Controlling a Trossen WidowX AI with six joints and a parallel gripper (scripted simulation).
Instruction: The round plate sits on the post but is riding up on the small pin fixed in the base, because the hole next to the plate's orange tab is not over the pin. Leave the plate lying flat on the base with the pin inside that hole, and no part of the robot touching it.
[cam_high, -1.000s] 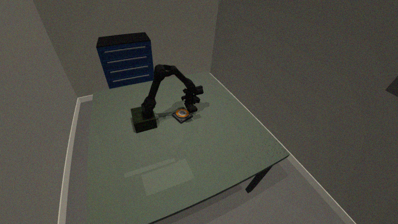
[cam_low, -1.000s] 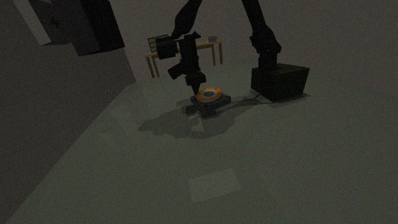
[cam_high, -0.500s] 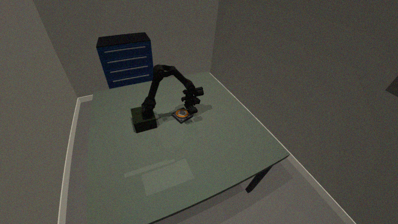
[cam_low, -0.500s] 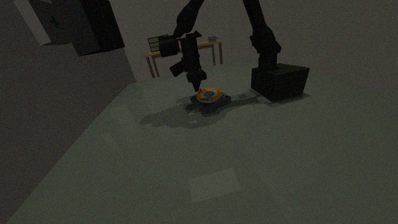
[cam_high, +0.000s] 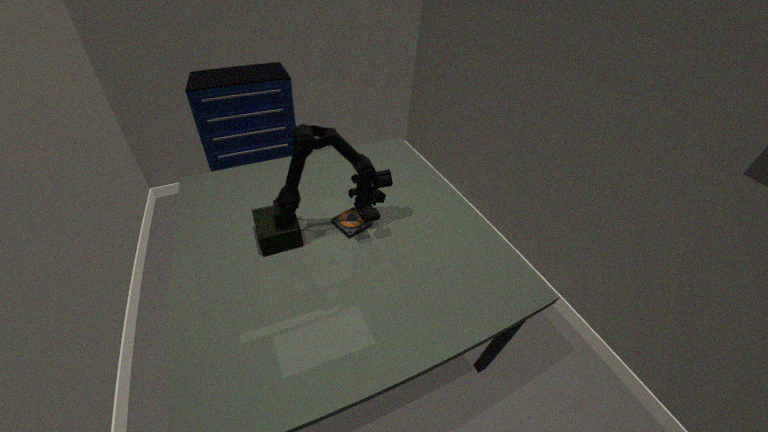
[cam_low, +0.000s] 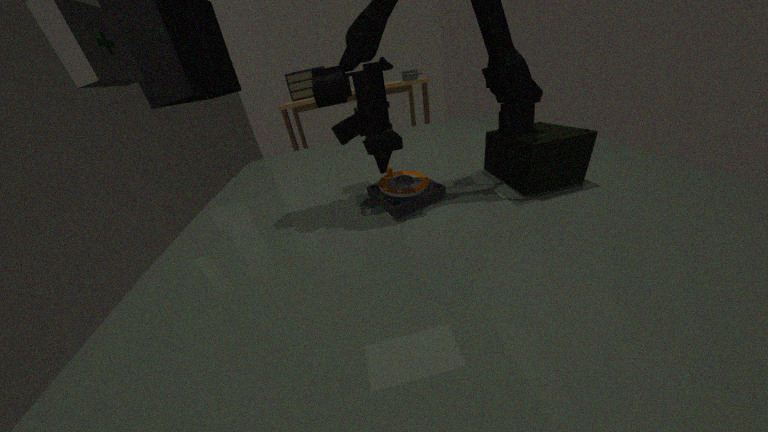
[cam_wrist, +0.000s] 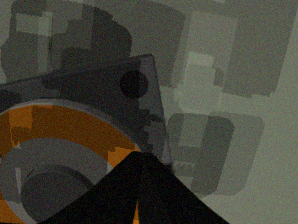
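The round plate, grey with an orange ring, sits around the dark post on the square dark base. It looks slightly raised and tilted in the exterior view. The small orange tab stands up at the plate's rim, right beside the fingertips. My gripper is shut and empty, pointing down at the rim on the tab's side. The frames do not show whether it touches the plate or tab. The pin and the hole beside the tab cannot be made out.
The arm's mounting block stands on the green table, to one side of the base. A blue drawer cabinet and a wooden side table stand beyond the table. Arm shadows fall around the base.
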